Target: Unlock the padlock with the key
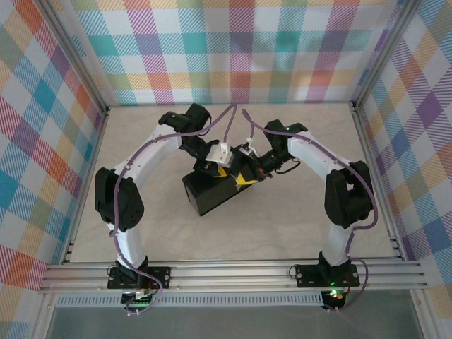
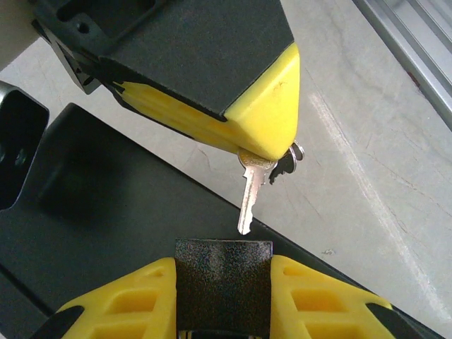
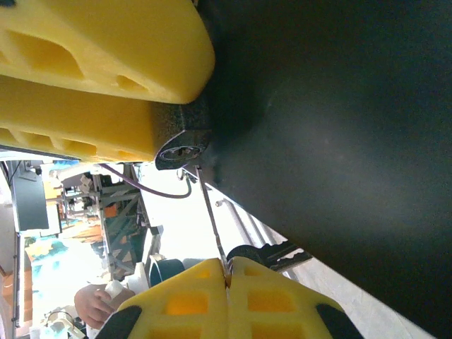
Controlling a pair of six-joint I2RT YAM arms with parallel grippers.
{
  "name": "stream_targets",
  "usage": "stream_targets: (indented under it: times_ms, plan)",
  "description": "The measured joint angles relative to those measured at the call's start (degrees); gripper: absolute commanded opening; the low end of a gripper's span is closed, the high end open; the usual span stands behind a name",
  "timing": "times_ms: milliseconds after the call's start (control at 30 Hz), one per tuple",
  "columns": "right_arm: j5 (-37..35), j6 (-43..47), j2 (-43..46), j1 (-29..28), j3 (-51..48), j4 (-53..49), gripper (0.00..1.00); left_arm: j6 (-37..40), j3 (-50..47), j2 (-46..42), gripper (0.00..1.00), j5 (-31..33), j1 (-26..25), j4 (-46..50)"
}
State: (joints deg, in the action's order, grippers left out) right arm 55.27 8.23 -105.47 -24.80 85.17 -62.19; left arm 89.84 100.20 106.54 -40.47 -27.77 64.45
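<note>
The right gripper [image 3: 227, 271], squeezed tight, is pinching the key [image 2: 247, 192] by its head, with the tip hanging just beside the padlock [image 2: 223, 286] (black, textured). The left gripper [image 2: 223, 263] is clamping that padlock over a black box [image 1: 206, 196] sitting on the desk [image 1: 296, 226].

The key [image 2: 248, 189] is small, thin and silvery. It is pinched at its head, with the blade pointing down at the padlock [image 2: 223, 279], a black, grainy block clamped on both sides. The key's tip is just to the side of the round keyhole [image 3: 181, 150], not yet inside.
</note>
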Motion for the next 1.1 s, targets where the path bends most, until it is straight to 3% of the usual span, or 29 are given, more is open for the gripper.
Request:
stream_targets:
  times_ms: [1100]
  plan:
    - [-0.3, 0.4, 1.2, 0.3, 1.4, -0.9, 0.00, 0.5, -0.3, -0.1, 0.18, 0.0, -0.1, -0.1]
